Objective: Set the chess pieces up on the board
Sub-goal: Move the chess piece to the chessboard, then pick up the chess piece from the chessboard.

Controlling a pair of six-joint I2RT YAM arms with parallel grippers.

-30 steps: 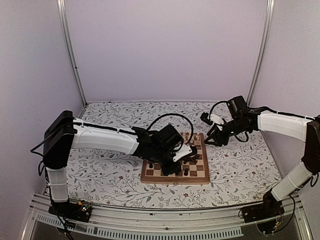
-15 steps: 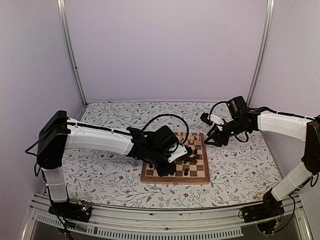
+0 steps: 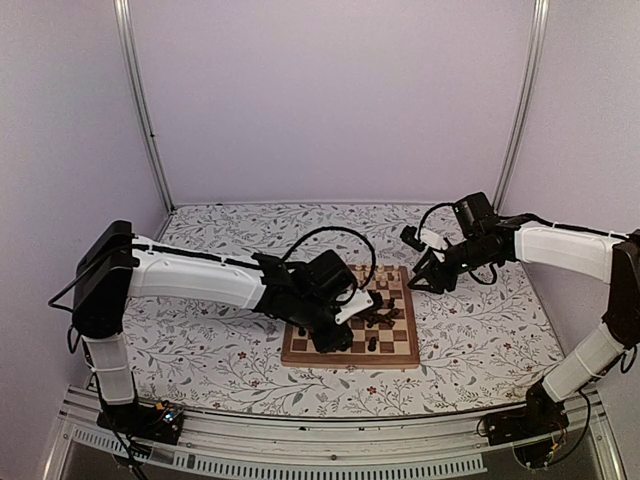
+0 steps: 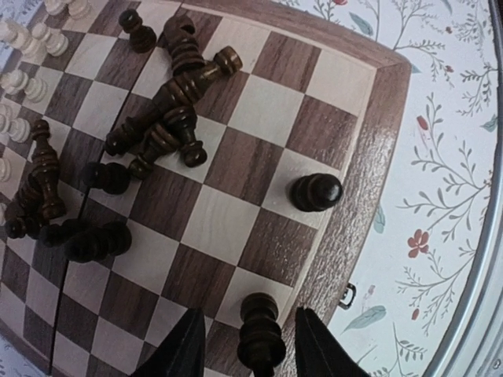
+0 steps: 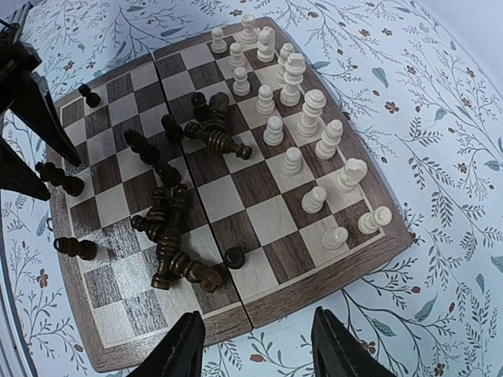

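- I'm seeing the left arm (image 3: 200, 280) reaching low across the wooden board (image 4: 357, 181), with the left gripper (image 4: 250, 345) fingers standing just clear of an upright, turned dark piece (image 4: 262, 334) by the rim.
- I'm seeing the right gripper (image 5: 255, 349) hovering off-board, fingers wide.

Light is even and diffuse, with a lilac cast on the walls in the top view. Shadows under the arms are soft and short. The board (image 3: 390, 361) is evenly lit, with a faint sheen on the dark pieces (image 4: 314, 191). Both wrist views bend fisheye-style at the edges. The left fingers (image 4: 182, 355) are dark, slightly soft silhouettes up close.
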